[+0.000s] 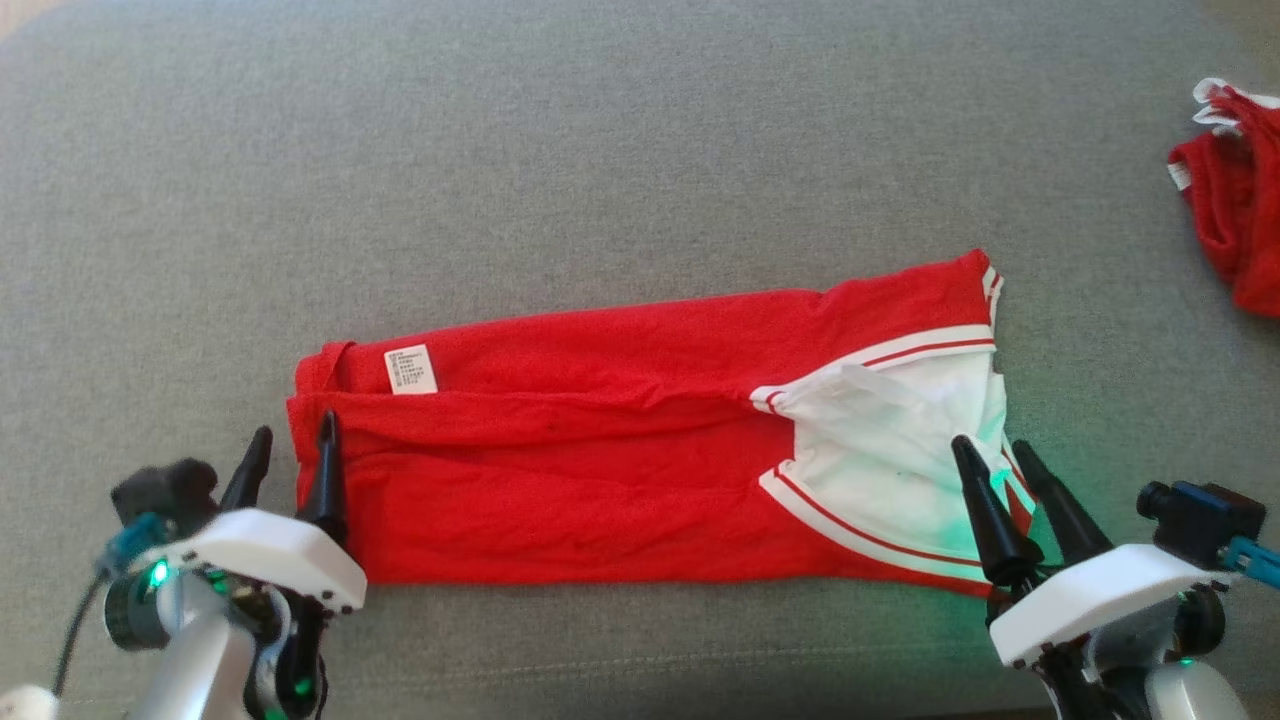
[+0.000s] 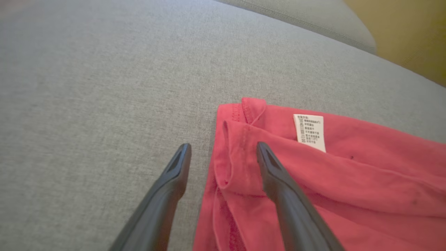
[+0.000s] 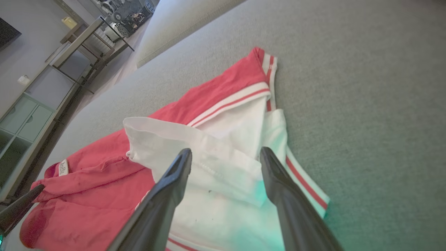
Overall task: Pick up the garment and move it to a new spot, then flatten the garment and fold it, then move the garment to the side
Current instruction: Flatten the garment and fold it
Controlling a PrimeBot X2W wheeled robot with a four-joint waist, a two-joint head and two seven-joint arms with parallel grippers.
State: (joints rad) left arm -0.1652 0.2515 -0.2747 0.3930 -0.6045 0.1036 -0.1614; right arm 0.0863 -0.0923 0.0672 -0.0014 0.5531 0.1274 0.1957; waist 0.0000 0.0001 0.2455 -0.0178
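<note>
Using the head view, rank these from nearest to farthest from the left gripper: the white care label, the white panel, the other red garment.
1. White care label, at left.
2. White panel, right of centre.
3. Other red garment, far right edge.

The garment (image 1: 620,470) is soft matt cloth on a coarse, woven grey fabric cushion (image 1: 600,150).

You've got soft, even light in the head view, with barely a shadow under the garment (image 1: 600,470). A green cast spills on its white panel (image 1: 880,450) by the right fingers (image 1: 985,510), and the right wrist view shows the same tint. The left wrist view is washed out, so red reads pink. The far upholstery (image 2: 87,52) is soft, and the room behind is dim and skewed.
</note>
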